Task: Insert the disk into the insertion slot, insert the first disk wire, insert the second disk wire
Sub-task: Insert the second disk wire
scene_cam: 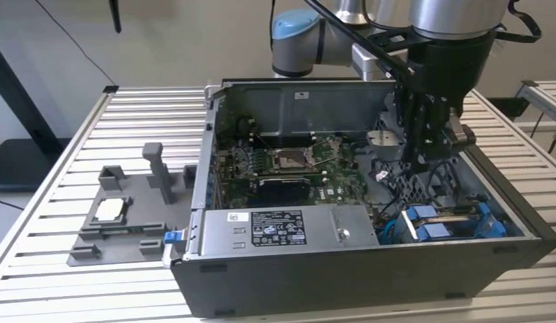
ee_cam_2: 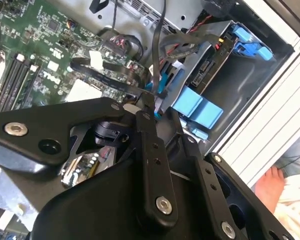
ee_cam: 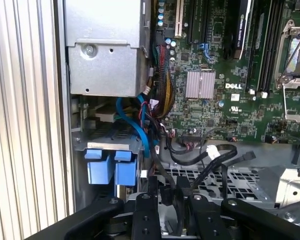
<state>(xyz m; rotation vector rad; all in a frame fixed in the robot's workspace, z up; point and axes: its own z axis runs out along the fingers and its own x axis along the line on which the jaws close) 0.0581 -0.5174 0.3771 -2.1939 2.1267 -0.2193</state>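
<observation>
reaching down into the open computer case point(scene_cam: 368, 269), the hand point(scene_cam: 426, 158) hangs just beside the drive cage, above the perforated case floor. in both wrist views its 2 fingers point(ee_cam: 152, 195) stand close together, almost shut, and seem to pinch a black disk wire point(ee_cam: 166, 192) near its plug. the contact itself is partly hidden, so that is a judgement. the disk point(ee_cam_2: 210, 67) looks already seated in the insertion slot point(ee_cam: 107, 142), with its connector edge facing the hand and the blue carrier tabs point(ee_cam: 110, 170) sticking out of the cage. a blue data cable point(ee_cam: 140, 130) curls down beside the tabs from under the power supply point(ee_cam: 105, 45). the case sits on a slatted metal counter point(scene_cam: 143, 121).

the wire is likely light, limp and a little springy, so it would bend away if held far from its end. the stiff moulded plug is the sound place to hold it, gripped on its flat sides. the disk's connector is probably thin plastic and fragile, so a tilted plug could chip it. the disk itself is judged rigid and fairly heavy, best taken by its blue carrier.
</observation>
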